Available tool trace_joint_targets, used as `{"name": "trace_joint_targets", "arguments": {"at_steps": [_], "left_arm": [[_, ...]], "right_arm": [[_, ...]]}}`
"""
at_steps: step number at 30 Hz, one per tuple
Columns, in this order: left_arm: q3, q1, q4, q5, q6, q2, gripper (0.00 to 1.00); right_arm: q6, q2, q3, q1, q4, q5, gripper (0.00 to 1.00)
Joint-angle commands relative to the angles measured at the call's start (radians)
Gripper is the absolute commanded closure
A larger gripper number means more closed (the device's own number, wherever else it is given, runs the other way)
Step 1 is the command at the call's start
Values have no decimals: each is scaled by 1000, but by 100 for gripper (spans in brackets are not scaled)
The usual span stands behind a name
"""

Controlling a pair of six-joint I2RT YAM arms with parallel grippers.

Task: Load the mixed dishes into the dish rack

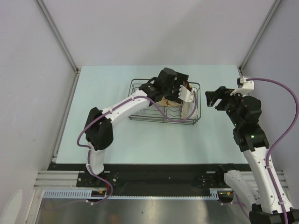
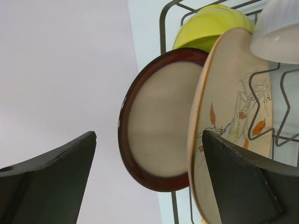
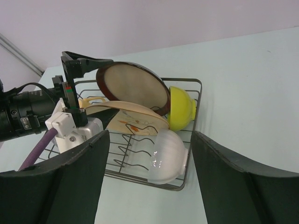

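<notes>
The black wire dish rack (image 1: 140, 84) sits mid-table. In the right wrist view the rack (image 3: 189, 154) holds the dark-red-rimmed cream dish (image 3: 133, 86) on edge, the floral plate (image 3: 135, 119) leaning in front of it, the lime green bowl (image 3: 182, 107), a white bowl (image 3: 166, 156) on its side and the pale yellow mug (image 3: 91, 100). My left gripper (image 1: 183, 91) hangs over the rack, open, its jaws (image 2: 149, 135) wide on either side of the red-rimmed dish (image 2: 161, 119) without touching it. My right gripper (image 1: 211, 99) is open and empty, just right of the rack. The saucer is not visible.
The left arm (image 1: 126, 105) stretches across the rack's near-left side. Grey enclosure walls (image 1: 32, 93) stand at the left, back and right. Bare pale table (image 1: 103, 135) lies in front of and left of the rack.
</notes>
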Motion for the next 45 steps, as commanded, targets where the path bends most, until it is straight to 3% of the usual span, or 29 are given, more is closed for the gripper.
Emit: {"name": "trace_joint_targets", "arguments": {"at_steps": [1, 10, 16, 17, 19, 22, 23, 25, 28, 34, 45], "left_arm": [[16, -2, 67, -23, 12, -56, 0], [103, 26, 56, -65, 3, -122, 0], [190, 76, -120, -118, -209, -246, 0], [187, 93, -149, -121, -247, -270, 0], [171, 112, -256, -128, -368, -348, 0], [47, 145, -350, -126, -538, -494, 0], [-58, 158, -362, -118, -571, -543, 0], [-239, 158, -335, -144, -643, -679, 0], [-396, 167, -301, -158, -718, -799, 0], [-520, 190, -344, -124, -864, -864, 0], [-498, 207, -395, -92, -995, -837, 0]], "right_arm": [[11, -5, -1, -5, 6, -14, 25], [-26, 21, -1, -5, -29, -30, 20], [-18, 41, -1, 0, -81, -33, 15], [-3, 45, -1, 0, -88, -30, 3], [20, 51, -1, 3, -120, -36, 0], [55, 59, -1, 31, -166, -46, 0], [55, 61, -1, 67, -178, -27, 0], [48, 61, -1, 124, -203, 36, 0], [31, 59, -1, 233, -212, 108, 0], [54, 77, 15, 314, -230, 142, 0], [58, 74, 61, 472, -319, 305, 0]]}}
